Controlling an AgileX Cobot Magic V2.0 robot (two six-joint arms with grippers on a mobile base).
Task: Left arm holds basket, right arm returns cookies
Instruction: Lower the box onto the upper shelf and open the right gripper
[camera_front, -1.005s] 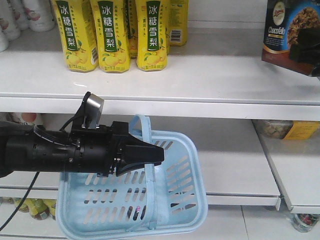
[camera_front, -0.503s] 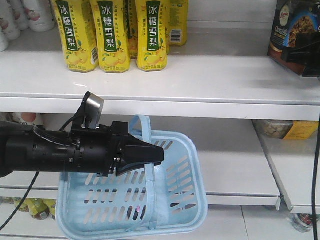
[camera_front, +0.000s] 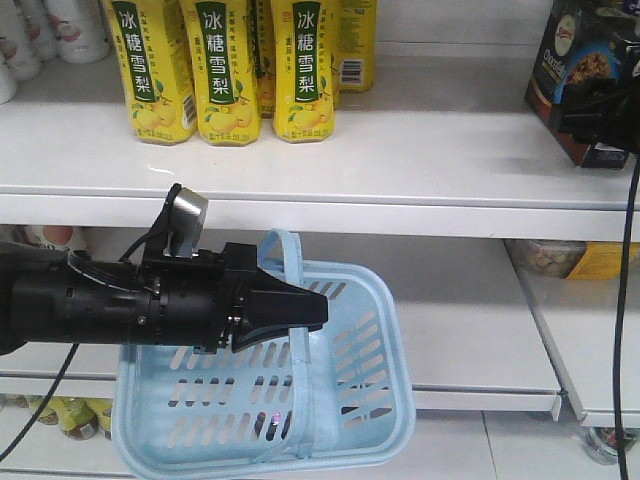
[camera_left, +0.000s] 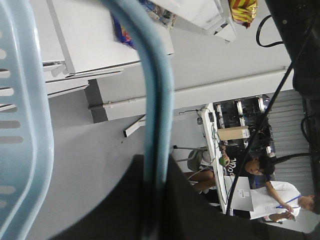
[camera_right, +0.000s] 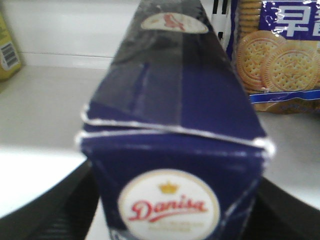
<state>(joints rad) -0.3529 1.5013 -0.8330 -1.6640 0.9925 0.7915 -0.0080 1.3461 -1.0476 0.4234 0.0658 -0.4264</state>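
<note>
The right arm's fingers pressed dark against both sides of the cookie box, holding it; its near face carried a round white logo reading "Danisa" in red under a small gold crown. From the front, that navy and brown box stood tilted over the right end of the upper shelf, the right arm at its side. The left arm's fingers were closed on the arched handle of the light blue basket, which hung before the lower shelf. Yellow cartons with green labels of Chinese characters stood on the upper shelf, well apart from the box.
</note>
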